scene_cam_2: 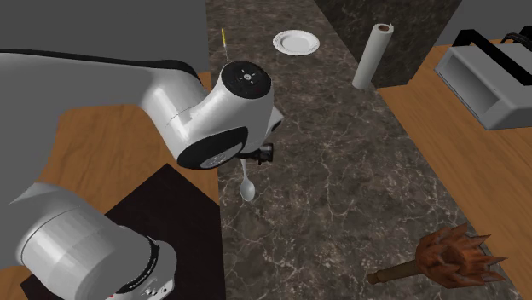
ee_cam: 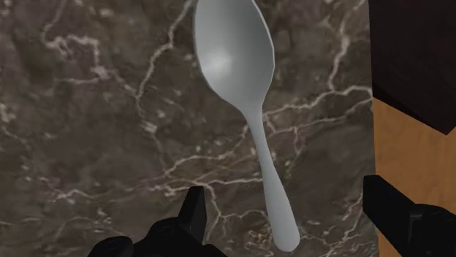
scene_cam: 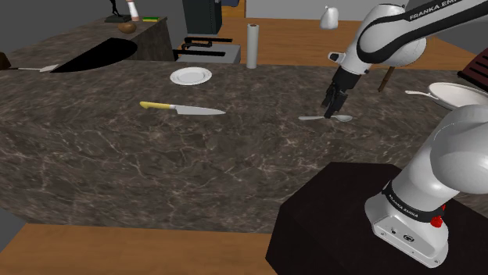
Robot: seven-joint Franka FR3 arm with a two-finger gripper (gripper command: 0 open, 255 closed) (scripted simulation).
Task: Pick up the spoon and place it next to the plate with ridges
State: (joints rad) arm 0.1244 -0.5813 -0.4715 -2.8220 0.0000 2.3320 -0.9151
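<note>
**White Franka arm with black gripper**
The arm is built of smooth, rounded white shells parted by dark joint bands. Pale FRANKA lettering runs along the upper link. The base has a dark ring with pale lettering and a small red button. A round joint cap bears a ring of small pale dots. The gripper and its fingers are black throughout.

"FRANKA EMIKA" on white arm
</note>
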